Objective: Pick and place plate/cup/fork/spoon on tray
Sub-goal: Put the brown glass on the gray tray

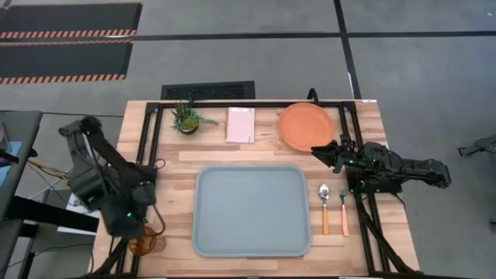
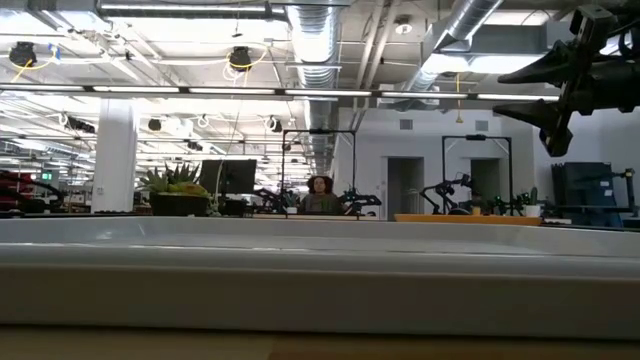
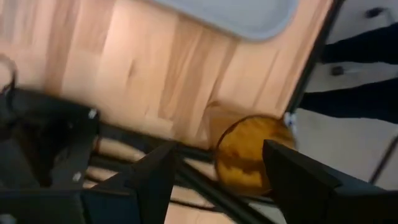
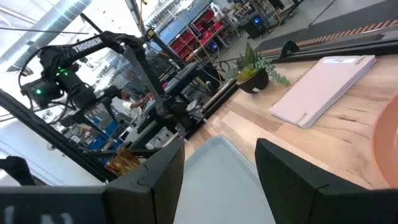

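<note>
wooden slats top the table [image 1: 178, 159], with the pale blue-grey tray [image 1: 251, 210] lying bare in the middle. left gripper [image 1: 138, 232] hangs at the near left corner, its fingers [image 3: 155, 177] spread wide with the cup [image 1: 144, 246] between them in the left wrist view, not yet pinched. this looks like the reach for the cup. to do it well, i judge the arm should settle lower so the fingers straddle the tumbler's wall evenly, then close gently, since it sits right by the table's edge and a nudge could tip it off. the cup is small, amber-brown, translucent and textured. right gripper [image 1: 324, 149] waits with fingers apart at the near right rim of the orange plate [image 1: 305, 125], far right. spoon [image 1: 324, 208] and fork [image 1: 343, 209] lie side by side just right of the tray.
</note>
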`<control>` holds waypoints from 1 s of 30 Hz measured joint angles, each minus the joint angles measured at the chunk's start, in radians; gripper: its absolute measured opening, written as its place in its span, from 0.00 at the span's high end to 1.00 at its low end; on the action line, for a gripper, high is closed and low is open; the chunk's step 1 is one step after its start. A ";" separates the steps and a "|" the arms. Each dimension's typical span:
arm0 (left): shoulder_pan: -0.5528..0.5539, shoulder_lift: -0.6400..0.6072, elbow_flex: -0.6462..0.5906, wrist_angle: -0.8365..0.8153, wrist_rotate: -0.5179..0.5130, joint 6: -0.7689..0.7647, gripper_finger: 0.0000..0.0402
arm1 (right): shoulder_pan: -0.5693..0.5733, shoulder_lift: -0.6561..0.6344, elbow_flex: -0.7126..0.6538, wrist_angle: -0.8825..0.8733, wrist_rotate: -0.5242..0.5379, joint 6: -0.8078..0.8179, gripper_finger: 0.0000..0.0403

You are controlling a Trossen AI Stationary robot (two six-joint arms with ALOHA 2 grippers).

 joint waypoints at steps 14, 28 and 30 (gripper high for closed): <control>-0.190 0.002 -0.168 0.104 -0.032 -0.145 0.43 | 0.000 0.000 0.000 -0.001 0.009 0.008 0.45; -0.210 0.000 -0.337 0.312 -0.017 -0.143 0.44 | 0.000 0.000 0.001 -0.003 0.033 0.011 0.45; -0.210 0.000 -0.367 0.327 0.003 -0.143 0.44 | 0.000 0.000 0.001 -0.004 0.034 0.017 0.45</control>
